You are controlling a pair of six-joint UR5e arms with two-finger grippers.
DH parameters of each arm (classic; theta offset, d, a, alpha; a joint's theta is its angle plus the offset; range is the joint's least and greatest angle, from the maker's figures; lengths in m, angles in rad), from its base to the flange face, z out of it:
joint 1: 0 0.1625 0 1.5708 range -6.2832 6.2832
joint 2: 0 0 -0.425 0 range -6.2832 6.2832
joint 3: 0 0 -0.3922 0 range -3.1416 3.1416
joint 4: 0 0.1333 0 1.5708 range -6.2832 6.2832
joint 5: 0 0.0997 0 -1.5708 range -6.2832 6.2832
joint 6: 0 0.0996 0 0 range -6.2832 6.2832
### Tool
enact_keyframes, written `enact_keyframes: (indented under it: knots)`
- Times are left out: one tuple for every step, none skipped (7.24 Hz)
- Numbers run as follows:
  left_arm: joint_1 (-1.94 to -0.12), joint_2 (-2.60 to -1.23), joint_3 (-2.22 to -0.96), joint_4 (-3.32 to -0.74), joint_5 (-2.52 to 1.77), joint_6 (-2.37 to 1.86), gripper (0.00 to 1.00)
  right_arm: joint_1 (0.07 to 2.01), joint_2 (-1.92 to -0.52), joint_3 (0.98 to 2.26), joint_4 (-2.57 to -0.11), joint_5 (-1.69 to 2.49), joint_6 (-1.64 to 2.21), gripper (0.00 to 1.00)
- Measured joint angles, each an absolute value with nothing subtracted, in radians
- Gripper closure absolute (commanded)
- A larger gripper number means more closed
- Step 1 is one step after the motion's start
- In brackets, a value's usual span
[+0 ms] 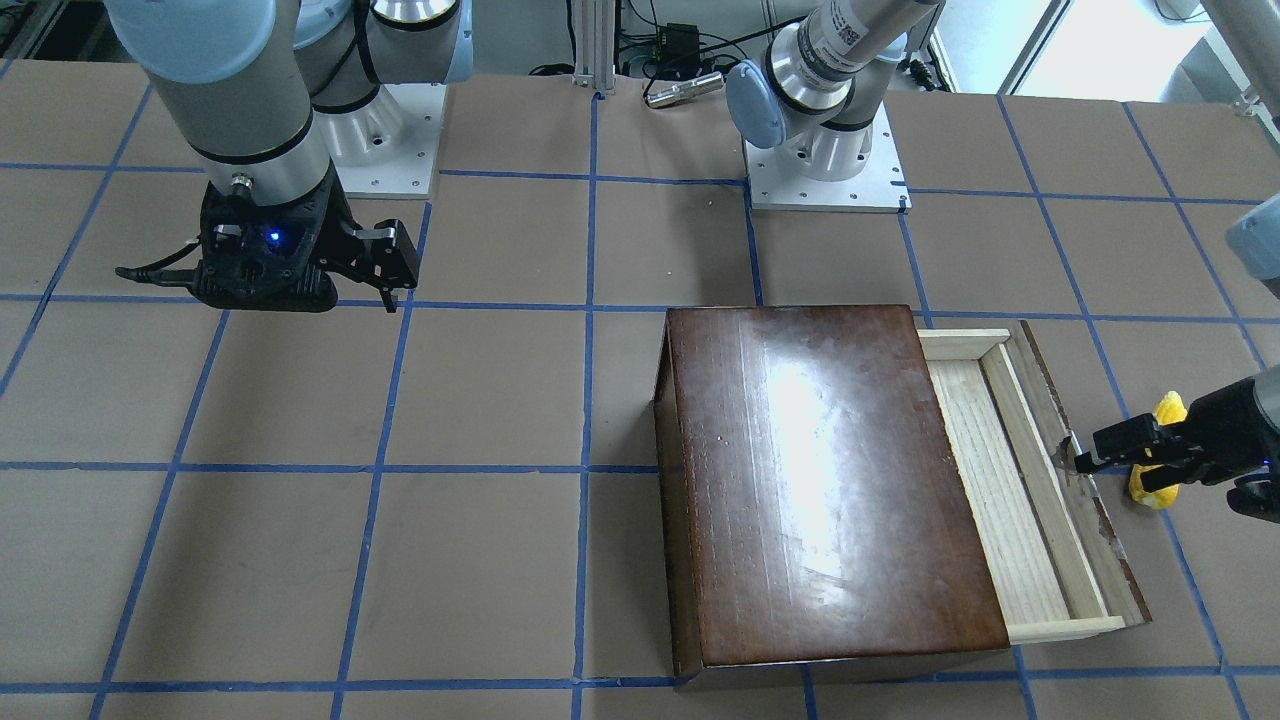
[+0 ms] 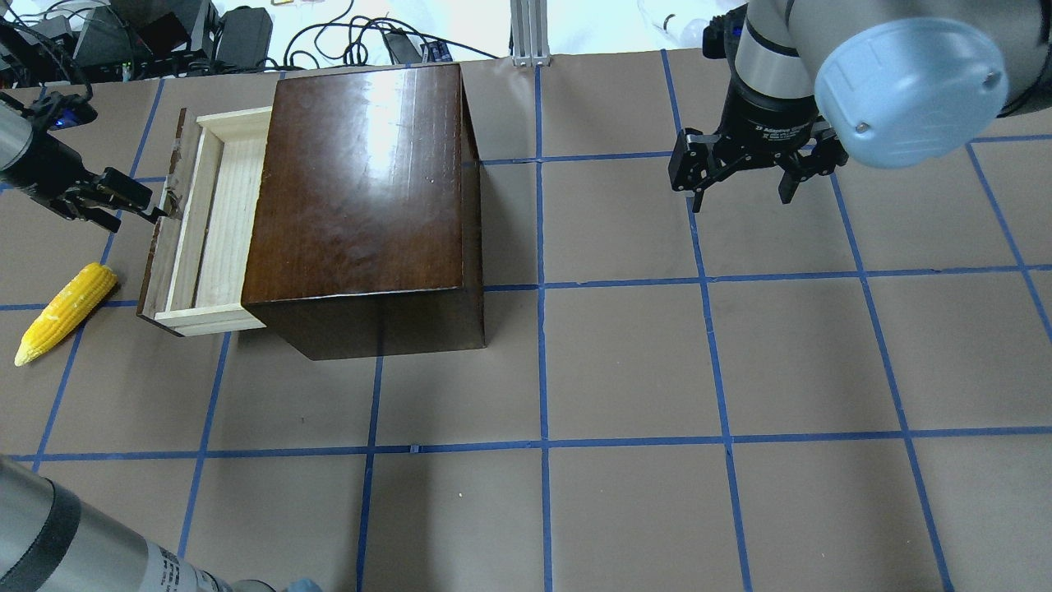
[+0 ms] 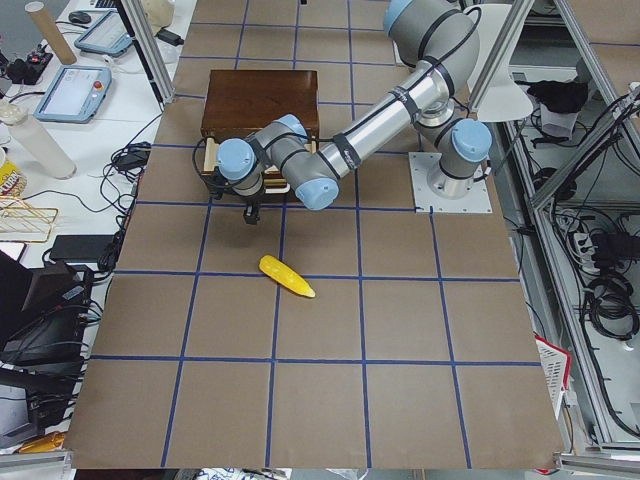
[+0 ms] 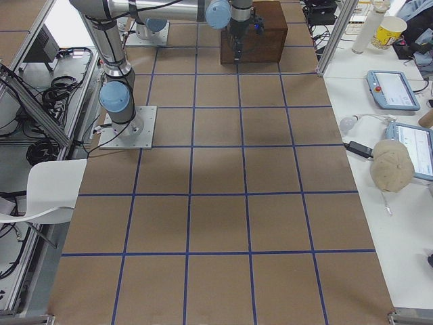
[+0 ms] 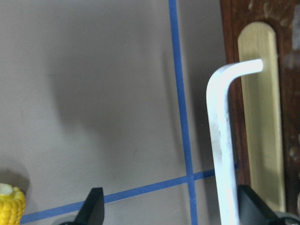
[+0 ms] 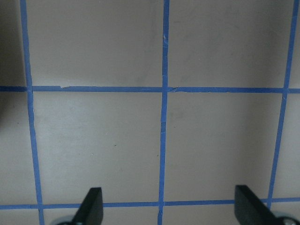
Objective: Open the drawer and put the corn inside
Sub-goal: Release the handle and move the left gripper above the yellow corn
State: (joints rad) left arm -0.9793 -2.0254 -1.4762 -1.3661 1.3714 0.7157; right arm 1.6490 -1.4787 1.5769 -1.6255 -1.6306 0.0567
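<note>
Fingers of left gripper spread, clamping nothing; white handle sits between them, nearer the right-hand finger in wrist view. Right gripper spread too, empty, upper right of overhead view. Drawer partly out of box, upper left. Corn on table at left edge, near drawer front, not touching. Opening step looks about done. Next: left gripper backs off handle, drops to corn, closes across cob, lifts it over drawer wall.
</note>
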Motion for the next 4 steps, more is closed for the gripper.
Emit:
enact_keyframes:
  knots:
    - [-0.978, -2.013, -1.464, -1.372, 1.398, 0.728, 0.00, 1.649, -1.479, 1.577, -1.625, -1.631, 0.057, 0.00]
    - [-0.976, -2.006, -1.446, -1.376, 1.434, 0.764, 0.00, 1.649, -1.479, 1.577, -1.626, -1.631, 0.057, 0.00]
    - [-0.958, -2.006, -1.427, -1.378, 1.467, 0.830, 0.00, 1.649, -1.479, 1.577, -1.626, -1.631, 0.057, 0.00]
    - [-0.916, -2.013, -1.417, -1.377, 1.486, 0.923, 0.00, 1.649, -1.479, 1.577, -1.625, -1.631, 0.057, 0.00]
